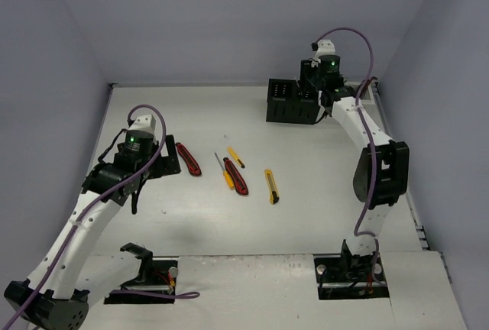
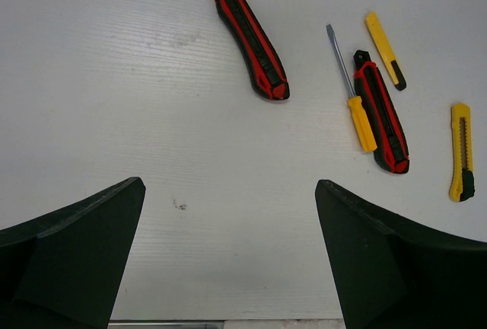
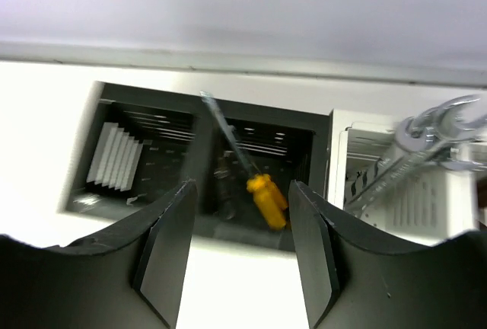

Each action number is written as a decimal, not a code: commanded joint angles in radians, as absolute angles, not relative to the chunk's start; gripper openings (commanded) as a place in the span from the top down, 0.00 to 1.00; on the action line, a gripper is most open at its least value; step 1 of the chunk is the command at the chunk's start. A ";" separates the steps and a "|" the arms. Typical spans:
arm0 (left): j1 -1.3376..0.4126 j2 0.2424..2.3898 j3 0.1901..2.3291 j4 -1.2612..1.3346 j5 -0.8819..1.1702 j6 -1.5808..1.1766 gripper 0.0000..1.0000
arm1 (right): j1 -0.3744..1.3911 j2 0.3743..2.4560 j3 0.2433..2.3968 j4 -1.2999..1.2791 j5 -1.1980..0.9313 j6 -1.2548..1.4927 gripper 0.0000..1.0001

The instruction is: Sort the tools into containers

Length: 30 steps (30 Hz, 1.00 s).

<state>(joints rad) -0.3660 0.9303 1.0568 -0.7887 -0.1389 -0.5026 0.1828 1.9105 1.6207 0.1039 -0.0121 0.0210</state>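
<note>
On the table lie two red-black utility knives (image 1: 189, 159) (image 1: 237, 177), an orange-handled screwdriver (image 1: 226, 173), a small yellow knife (image 1: 236, 157) and a larger yellow knife (image 1: 272, 186). The left wrist view shows them too: the knives (image 2: 249, 36) (image 2: 382, 112), the screwdriver (image 2: 354, 108). My left gripper (image 1: 170, 160) is open and empty, just left of the nearest knife. My right gripper (image 3: 241, 186) is open above the black box (image 3: 144, 93). A blurred orange-handled screwdriver (image 3: 266, 199) is in its right compartment, free of the fingers. Silver wrenches (image 3: 426, 146) stick out of the white box (image 3: 338, 161).
The black box (image 1: 279, 108) stands at the far side of the table near the back wall, with the white box right beside it, mostly hidden by the right arm in the top view. Purple-grey walls enclose the table on three sides.
</note>
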 commanded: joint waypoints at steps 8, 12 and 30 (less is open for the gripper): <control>-0.362 0.980 1.152 -0.773 -0.155 -0.502 0.06 | 0.559 1.692 1.527 -0.211 -0.011 0.209 0.55; -0.362 0.980 1.145 -0.773 -0.151 -0.506 0.06 | 0.693 1.706 1.442 -0.231 -0.021 0.309 0.57; -0.362 0.939 1.107 -0.786 -0.161 -0.504 0.06 | 0.920 1.975 1.485 -0.240 0.072 0.426 0.64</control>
<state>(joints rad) -0.3660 0.9605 1.0992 -0.7908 -0.1398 -0.5022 0.9299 1.9783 1.4351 -0.2445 -0.0116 0.3831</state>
